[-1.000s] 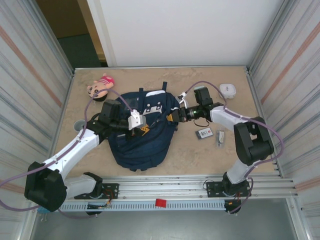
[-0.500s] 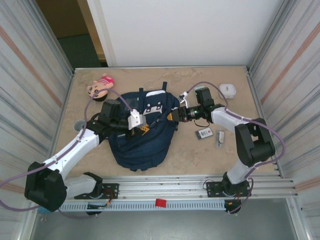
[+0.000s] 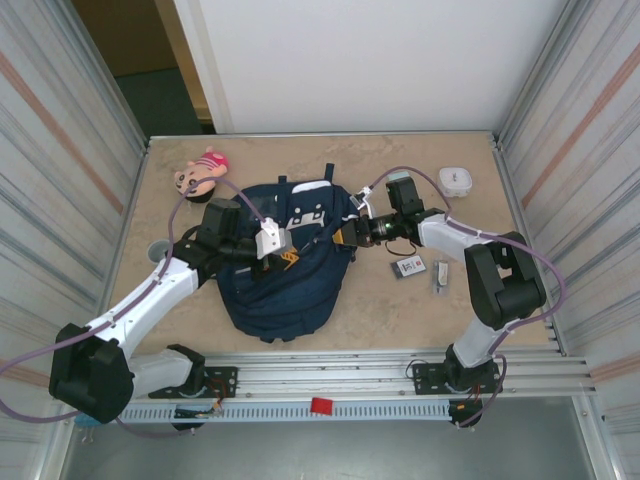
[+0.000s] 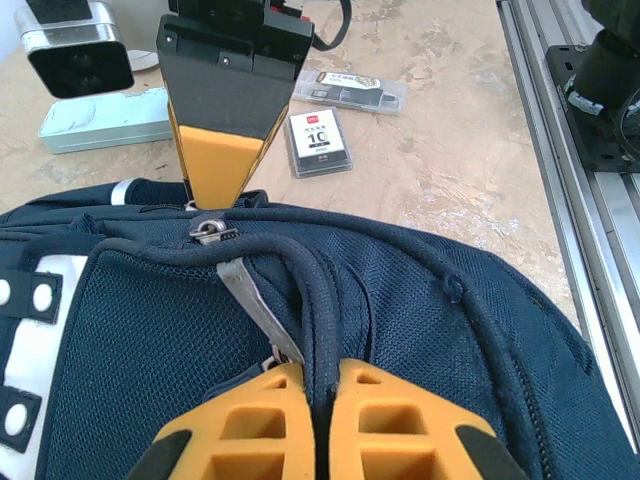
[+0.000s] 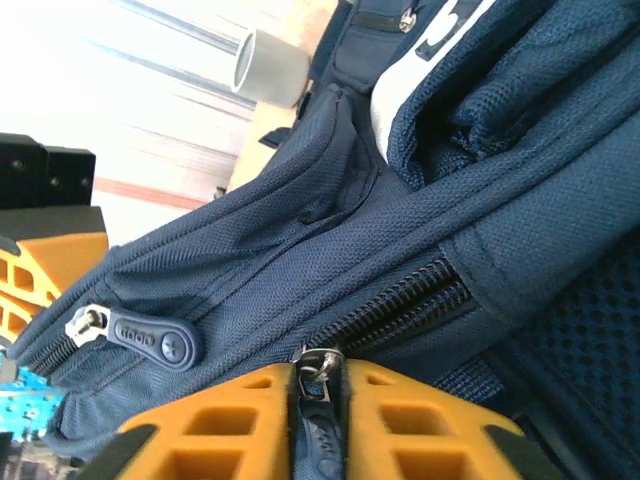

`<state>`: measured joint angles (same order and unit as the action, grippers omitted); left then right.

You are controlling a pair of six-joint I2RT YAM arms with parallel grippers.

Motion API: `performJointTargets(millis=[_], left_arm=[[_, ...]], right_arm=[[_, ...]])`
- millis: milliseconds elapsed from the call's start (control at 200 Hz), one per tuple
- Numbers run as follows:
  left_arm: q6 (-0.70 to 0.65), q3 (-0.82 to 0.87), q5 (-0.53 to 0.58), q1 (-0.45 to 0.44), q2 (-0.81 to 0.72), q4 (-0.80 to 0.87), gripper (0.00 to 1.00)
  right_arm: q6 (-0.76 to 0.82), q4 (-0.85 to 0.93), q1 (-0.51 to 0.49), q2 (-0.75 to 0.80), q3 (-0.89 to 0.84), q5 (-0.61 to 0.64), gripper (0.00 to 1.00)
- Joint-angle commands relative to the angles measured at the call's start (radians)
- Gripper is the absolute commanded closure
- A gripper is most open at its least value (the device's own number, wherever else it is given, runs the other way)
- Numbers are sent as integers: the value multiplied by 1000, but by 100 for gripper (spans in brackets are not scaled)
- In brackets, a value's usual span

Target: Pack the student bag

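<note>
The student bag (image 3: 285, 270), a big navy backpack with white patches, lies flat in the middle of the table. My left gripper (image 3: 276, 240) is over its upper middle. In the left wrist view the left gripper (image 4: 325, 366) is shut on a raised navy fold of the bag (image 4: 430, 300). My right gripper (image 3: 350, 232) is at the bag's right edge. In the right wrist view the right gripper (image 5: 320, 370) is shut on a navy zipper pull (image 5: 322, 425) with a metal slider. A second zipper pull (image 5: 150, 338) lies free to its left.
A pink doll head (image 3: 200, 172) lies at the back left and a white box (image 3: 455, 180) at the back right. A card pack (image 3: 409, 266) and a small grey item (image 3: 440, 276) lie right of the bag. A pale tin (image 4: 105, 120) lies beyond it.
The right gripper opened for a moment and is shut again on the zipper pull; it has shifted slightly left against the bag. The left arm has not moved.
</note>
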<state>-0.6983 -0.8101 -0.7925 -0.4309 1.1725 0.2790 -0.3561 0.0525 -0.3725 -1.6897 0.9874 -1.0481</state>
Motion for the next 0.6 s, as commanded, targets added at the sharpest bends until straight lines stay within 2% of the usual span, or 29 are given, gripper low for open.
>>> performJointTargets(millis=[0, 160, 326, 596], left_arm=[[16, -46, -28, 15, -28, -103, 100], [28, -40, 10, 14, -27, -124, 100], [58, -21, 101, 14, -31, -169, 100], [87, -1, 63, 15, -44, -210, 100]], right_arm=[[-2, 4, -15, 37, 16, -21, 89], [-41, -8, -17, 86, -3, -8, 94], [-111, -39, -30, 130, -34, 4, 95], [-209, -98, -49, 171, -63, 32, 96]])
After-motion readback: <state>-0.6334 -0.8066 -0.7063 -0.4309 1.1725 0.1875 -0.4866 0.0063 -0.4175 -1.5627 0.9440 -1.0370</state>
